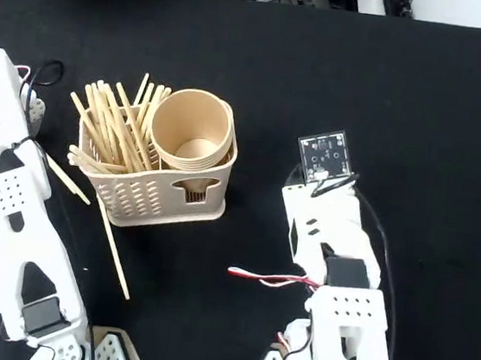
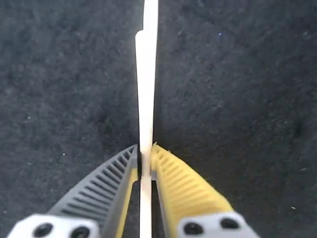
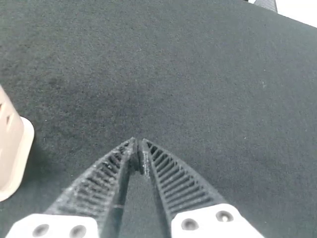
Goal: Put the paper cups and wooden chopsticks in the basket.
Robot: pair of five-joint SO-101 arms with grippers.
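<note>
Open desk [image 1: 440, 107] spreads beyond the basket [image 1: 159, 195] holding paper cups [image 1: 191, 131] and chopsticks [image 1: 111, 131]; the left end effector [image 2: 144, 163] closes on two loose chopsticks [image 2: 147, 89], the right end effector [image 3: 137, 148] sits closed and empty near the basket.

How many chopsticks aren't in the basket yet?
3. One loose chopstick lies on the table beside the basket; two more lie together at the left gripper. Others may be hidden.
</note>
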